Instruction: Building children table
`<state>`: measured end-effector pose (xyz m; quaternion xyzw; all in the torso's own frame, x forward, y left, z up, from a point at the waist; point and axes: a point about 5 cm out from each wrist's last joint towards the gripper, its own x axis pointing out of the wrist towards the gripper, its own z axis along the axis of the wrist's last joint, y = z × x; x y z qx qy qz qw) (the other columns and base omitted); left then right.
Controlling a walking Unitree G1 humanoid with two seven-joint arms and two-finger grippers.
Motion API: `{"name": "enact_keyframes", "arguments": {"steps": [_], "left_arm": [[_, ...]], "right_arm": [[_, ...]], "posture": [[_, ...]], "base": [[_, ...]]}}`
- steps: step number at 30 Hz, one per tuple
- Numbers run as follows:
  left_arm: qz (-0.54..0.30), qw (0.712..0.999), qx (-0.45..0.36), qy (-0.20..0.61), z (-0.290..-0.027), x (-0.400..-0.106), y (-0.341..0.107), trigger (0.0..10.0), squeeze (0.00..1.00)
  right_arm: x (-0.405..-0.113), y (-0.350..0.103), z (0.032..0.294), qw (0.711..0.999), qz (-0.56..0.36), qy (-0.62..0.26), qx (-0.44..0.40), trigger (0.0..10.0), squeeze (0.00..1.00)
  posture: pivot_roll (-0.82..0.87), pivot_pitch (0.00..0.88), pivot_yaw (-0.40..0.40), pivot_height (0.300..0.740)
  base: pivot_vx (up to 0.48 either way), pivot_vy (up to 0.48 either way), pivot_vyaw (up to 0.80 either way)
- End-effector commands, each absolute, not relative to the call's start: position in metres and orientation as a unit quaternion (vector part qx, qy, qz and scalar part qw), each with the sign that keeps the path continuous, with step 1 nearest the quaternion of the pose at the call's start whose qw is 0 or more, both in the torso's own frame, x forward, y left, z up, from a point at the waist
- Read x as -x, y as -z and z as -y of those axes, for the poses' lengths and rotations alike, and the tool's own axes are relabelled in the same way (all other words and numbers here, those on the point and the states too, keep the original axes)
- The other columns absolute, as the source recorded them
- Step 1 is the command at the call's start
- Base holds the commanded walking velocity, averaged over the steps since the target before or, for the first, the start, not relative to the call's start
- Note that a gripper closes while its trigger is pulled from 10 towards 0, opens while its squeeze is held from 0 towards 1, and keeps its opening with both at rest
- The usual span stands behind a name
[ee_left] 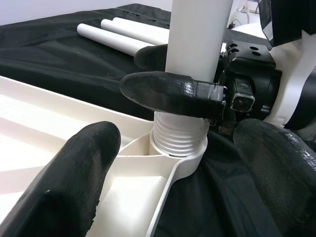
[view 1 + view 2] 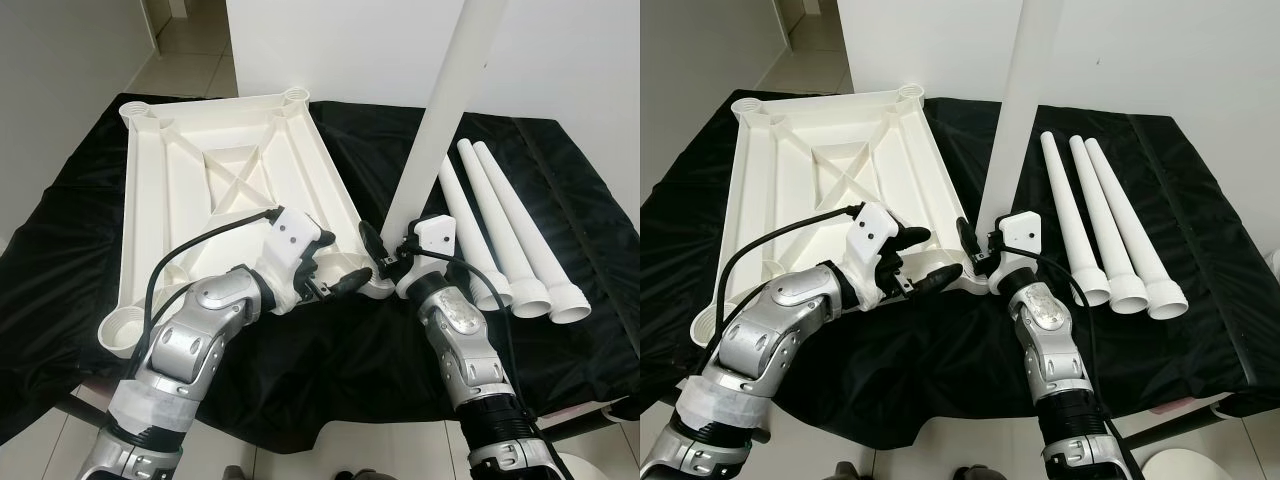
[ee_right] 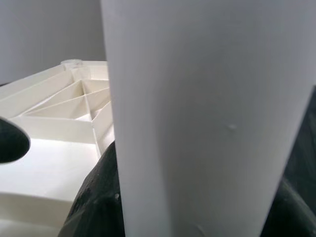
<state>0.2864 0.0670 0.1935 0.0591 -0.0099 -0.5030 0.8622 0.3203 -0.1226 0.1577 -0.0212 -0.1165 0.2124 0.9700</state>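
You have the white tabletop lying upside down on the black cloth that covers the table, its ribbed underside facing up and its long axis running away from you. Round sockets sit at its corners; the far two are near the wall and a near-left one is beside your left arm.

Your right gripper is clamped on a white leg just above its threaded end. That leg stands nearly upright, tilted a little to the right as it rises, its long axis pointing up past the top of the head views. In the left wrist view its ribbed foot sits in the near-right corner socket of the tabletop, with one black finger of the right gripper pressed across the shaft just above the threads.

Your left gripper hovers just beside that same corner, fingers spread apart and holding nothing, pointing toward the leg's base.

Three more legs lie side by side on the cloth to the right, wide threaded ends toward you, narrow ends pointing away toward the wall.
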Motion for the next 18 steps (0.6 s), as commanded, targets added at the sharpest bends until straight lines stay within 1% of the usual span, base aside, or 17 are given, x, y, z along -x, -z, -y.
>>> {"name": "enact_keyframes", "arguments": {"steps": [1,6,10,12,17,18], "left_arm": [[0.015,0.862,-0.057,0.503,-0.07,-0.284,-0.198,10.0,0.0],[0.017,0.863,-0.058,0.502,-0.072,-0.282,-0.199,10.0,0.0],[0.016,0.863,-0.057,0.502,-0.073,-0.282,-0.198,10.0,0.0],[0.015,0.865,-0.057,0.499,-0.074,-0.284,-0.199,10.0,0.0],[0.017,0.866,-0.058,0.496,-0.076,-0.285,-0.201,10.0,0.0],[0.018,0.867,-0.057,0.494,-0.076,-0.286,-0.202,10.0,0.0]], "right_arm": [[-0.314,-0.127,0.122,0.971,0.054,-0.23,0.048,10.0,0.0],[-0.307,-0.126,0.127,0.962,0.071,-0.25,0.084,10.0,0.0],[-0.305,-0.124,0.129,0.96,0.073,-0.255,0.092,10.0,0.0],[-0.303,-0.12,0.136,0.957,0.072,-0.262,0.106,10.0,0.0],[-0.302,-0.118,0.139,0.956,0.071,-0.265,0.103,10.0,0.0],[-0.304,-0.117,0.139,0.958,0.068,-0.263,0.089,10.0,0.0]], "posture": [[0.01,0.116,-0.008,0.74],[0.01,0.118,-0.004,0.74],[0.01,0.117,-0.003,0.74],[0.01,0.114,-0.001,0.74],[0.01,0.112,-0.001,0.74],[0.01,0.108,0.0,0.74]], "base": [[0.0,0.0,0.0],[0.0,0.0,0.0],[0.0,0.0,0.0],[0.0,0.0,0.0],[0.0,0.0,0.0],[0.0,0.0,0.0]]}}
